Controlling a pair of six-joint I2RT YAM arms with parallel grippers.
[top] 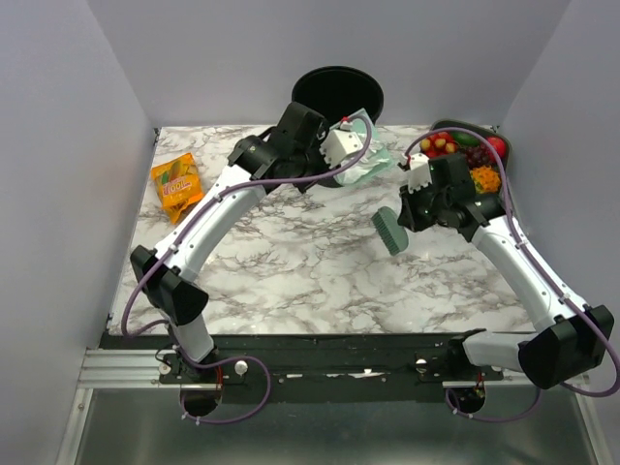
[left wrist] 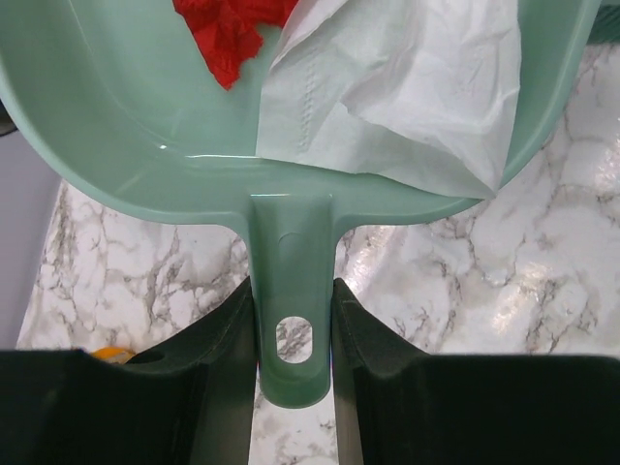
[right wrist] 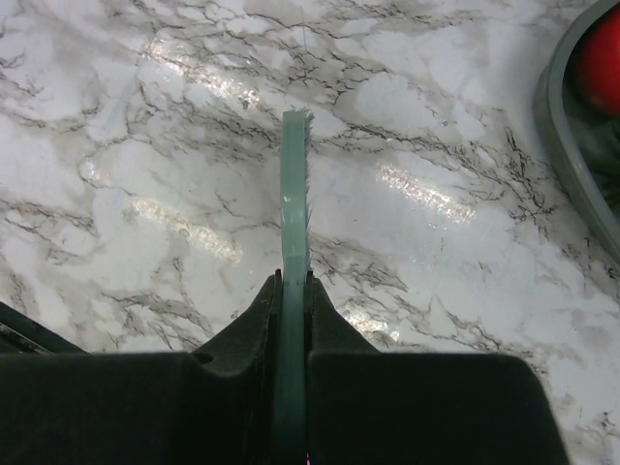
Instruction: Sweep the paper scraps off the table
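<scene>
Paper scraps point(left wrist: 228, 34) sit in the dustpan point(left wrist: 126, 126), just ahead of the left claw point(left wrist: 294, 291) pinching its handle. And the right claw point(right wrist: 294, 283) is clamped on the brush point(right wrist: 294, 174).

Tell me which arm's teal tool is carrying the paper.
The left gripper holds the dustpan: red paper scraps and a crumpled white tissue lie in its scoop. The right gripper holds only a flat brush.

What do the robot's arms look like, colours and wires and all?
The left arm and right arm are white tubes joined by chunky black joints. A thin purple cable runs along each. Each wrist carries a white block, then two black fingers.
</scene>
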